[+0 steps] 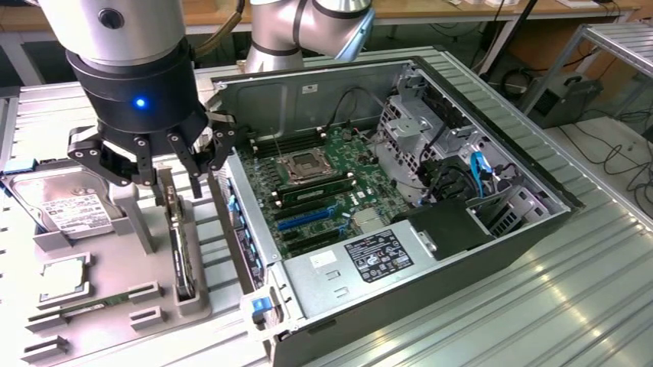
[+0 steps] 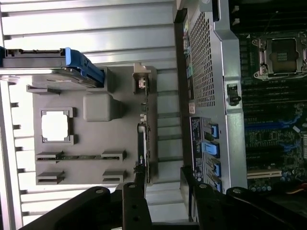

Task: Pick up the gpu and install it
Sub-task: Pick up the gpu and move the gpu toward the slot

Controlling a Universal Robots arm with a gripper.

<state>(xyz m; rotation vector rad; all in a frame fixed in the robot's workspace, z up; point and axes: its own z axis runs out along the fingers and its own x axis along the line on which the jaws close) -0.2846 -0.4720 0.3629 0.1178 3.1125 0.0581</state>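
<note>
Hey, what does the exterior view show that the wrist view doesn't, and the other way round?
The exterior view adds the arm's silver and black body, the labelled power supply, the blue cables inside the case, and the white label on the hard drive. The wrist view adds the perforated grille on the case's rear panel, and the gpu seen edge-on, close beside one finger of the open gripper. Both show the gpu standing on edge in the gray holder, the hard drive, the CPU socket and the gripper over the gpu.
</note>
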